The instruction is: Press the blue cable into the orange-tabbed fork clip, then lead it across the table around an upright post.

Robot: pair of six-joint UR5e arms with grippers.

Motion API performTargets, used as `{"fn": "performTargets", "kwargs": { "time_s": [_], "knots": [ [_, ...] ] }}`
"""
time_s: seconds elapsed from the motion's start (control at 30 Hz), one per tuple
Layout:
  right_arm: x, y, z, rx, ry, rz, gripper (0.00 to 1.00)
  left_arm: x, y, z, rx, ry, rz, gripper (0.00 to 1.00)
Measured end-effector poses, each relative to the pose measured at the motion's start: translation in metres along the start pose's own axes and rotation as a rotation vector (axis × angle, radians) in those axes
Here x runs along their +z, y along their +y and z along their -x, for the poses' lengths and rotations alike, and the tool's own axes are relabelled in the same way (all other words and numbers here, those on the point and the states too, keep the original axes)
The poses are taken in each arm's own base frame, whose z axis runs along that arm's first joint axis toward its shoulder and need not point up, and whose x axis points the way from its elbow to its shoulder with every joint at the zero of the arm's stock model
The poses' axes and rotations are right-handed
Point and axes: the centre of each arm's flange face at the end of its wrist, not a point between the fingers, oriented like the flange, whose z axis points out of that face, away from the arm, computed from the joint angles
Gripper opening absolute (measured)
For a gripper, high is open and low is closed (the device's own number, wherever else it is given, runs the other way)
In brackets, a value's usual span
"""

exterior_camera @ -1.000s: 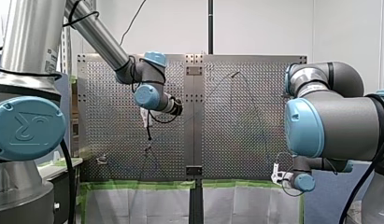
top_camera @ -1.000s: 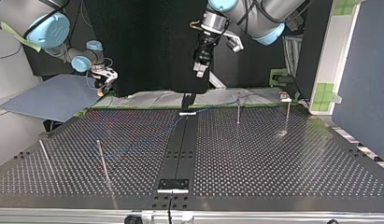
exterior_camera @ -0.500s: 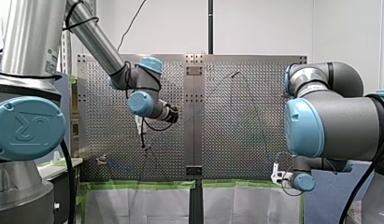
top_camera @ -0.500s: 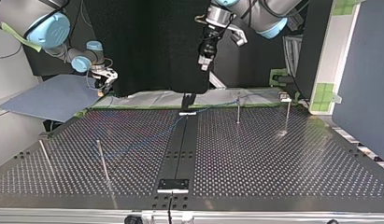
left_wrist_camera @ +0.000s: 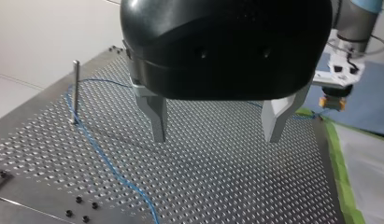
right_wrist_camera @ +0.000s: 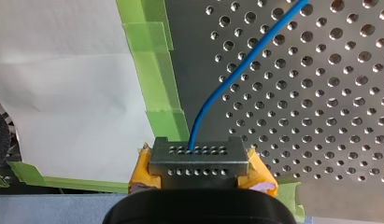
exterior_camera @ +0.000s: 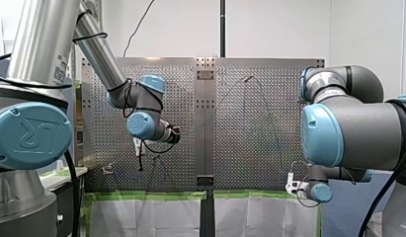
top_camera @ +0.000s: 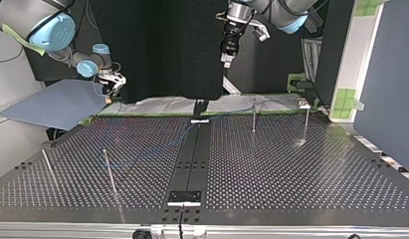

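Note:
The blue cable (right_wrist_camera: 236, 74) runs over the perforated table and ends between the yellow pads (right_wrist_camera: 259, 175) of my right gripper (right_wrist_camera: 199, 161), which is shut on it at the table's green-taped edge. In the top view that gripper (top_camera: 109, 92) hangs at the back left, and the cable (top_camera: 142, 152) trails across the plate toward a small clip (top_camera: 303, 104) at the back right. My left gripper (left_wrist_camera: 216, 135) hovers open above the table, nothing between its metal fingers (left_wrist_camera: 158, 121). Beside it the cable (left_wrist_camera: 110, 168) passes an upright post (left_wrist_camera: 75, 91). In the front view it (exterior_camera: 140, 153) hangs left of centre.
Thin upright posts stand on the plate in the top view: two at the back right (top_camera: 254, 119) (top_camera: 306, 123), two at the front left (top_camera: 108, 172) (top_camera: 48, 167). A dark centre strip (top_camera: 192, 159) splits the table. A blue sheet (top_camera: 52, 104) lies beyond the back left corner.
My left arm has swung toward the front view's left and lower down; in the top view its gripper rose and shifted right. It stayed open. My right arm held still.

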Motion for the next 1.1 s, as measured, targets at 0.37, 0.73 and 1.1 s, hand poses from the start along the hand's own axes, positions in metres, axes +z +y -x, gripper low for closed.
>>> {"fn": "performTargets", "kwargs": {
  "time_s": [0.37,0.73,1.1],
  "knots": [
    [-0.001,-0.005,0.001,0.000,-0.009,-0.015,0.00,0.015,0.009,-0.023,0.050,-0.016,0.021,0.99],
    [-0.001,-0.002,0.000,-0.004,-0.007,-0.007,0.00,0.030,0.011,-0.014,0.086,-0.106,0.017,0.99],
    [0.000,-0.005,0.000,-0.008,-0.008,-0.015,0.00,0.032,0.011,-0.012,0.091,-0.121,0.012,0.99]
  ]
}}
